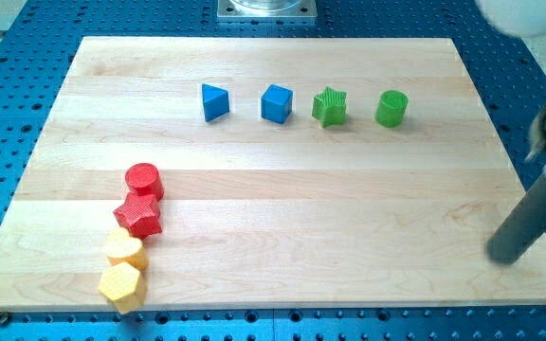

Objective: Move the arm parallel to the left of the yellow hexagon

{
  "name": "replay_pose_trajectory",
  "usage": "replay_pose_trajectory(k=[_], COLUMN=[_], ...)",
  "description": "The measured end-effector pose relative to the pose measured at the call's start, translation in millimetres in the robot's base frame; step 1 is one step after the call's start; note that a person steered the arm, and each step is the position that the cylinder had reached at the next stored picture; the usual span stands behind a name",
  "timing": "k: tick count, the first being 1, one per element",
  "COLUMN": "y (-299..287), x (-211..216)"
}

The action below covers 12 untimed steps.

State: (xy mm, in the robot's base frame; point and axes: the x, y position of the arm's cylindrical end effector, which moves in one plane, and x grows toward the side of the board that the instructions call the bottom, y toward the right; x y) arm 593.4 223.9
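Observation:
The yellow hexagon (120, 285) lies near the board's bottom left edge. Just above it is another yellow block (124, 248), shape unclear, touching it. A red star (139, 216) and a red cylinder (144, 180) continue the same line upward. My tip (505, 255) is the lower end of a dark rod at the view's right, near the board's right edge. It is far to the right of the yellow hexagon and touches no block.
A row near the top holds a blue triangle (214, 102), a blue cube (276, 103), a green star (330, 107) and a green cylinder (391, 108). The wooden board (282, 218) sits on a blue perforated table.

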Motion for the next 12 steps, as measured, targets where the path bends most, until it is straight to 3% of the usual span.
replay_pose_trajectory(k=[2, 5, 6, 9, 10, 12], y=[-43, -250, -265, -232, -269, -386], x=[25, 25, 25, -129, -157, -154])
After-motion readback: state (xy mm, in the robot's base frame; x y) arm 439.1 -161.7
